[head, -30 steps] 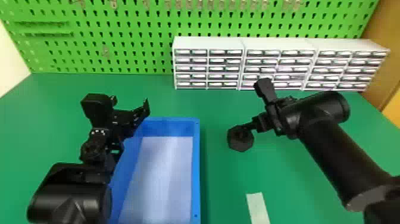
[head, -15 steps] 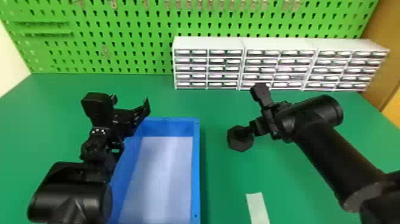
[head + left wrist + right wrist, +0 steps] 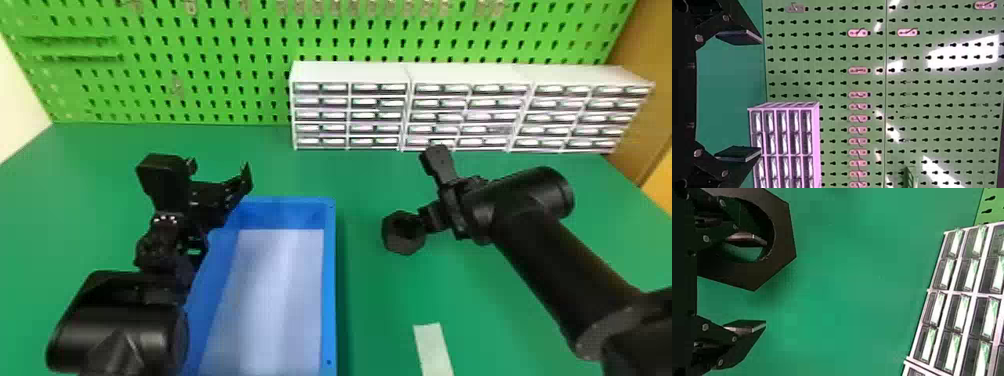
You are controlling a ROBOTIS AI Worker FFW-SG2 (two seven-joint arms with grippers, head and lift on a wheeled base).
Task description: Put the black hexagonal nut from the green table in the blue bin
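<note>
Clock w/ 12 = far side, head view. Nut (image 3: 404, 233) on green table (image 3: 505, 320), approx 2 o'clock of blue bin (image 3: 329, 290), just outside its rim; hex face up, round hole thru it. R grip (image 3: 428, 187) approx 1-2 o'clock of nut, right by it. R wrist view, R grip (image 3: 766, 283): fingers well apart, one tip (image 3: 746, 239) overlapping nut's hole, other (image 3: 746, 326) outside the ring. Not clamped on nut; can't tell if that first tip touches it or sits down in the hole.

L grip (image 3: 220, 172) approx 11 o'clock of bin, near its far L corner. L wrist view: its fingers wide apart, nothing btwn.

White strip (image 3: 433, 347) btwn 5 & 6 o'clock of nut, on table. Drawers (image 3: 350, 116) 11 to 2 o'clock of nut, at table's back; green pegboard (image 3: 215, 45) behind.
</note>
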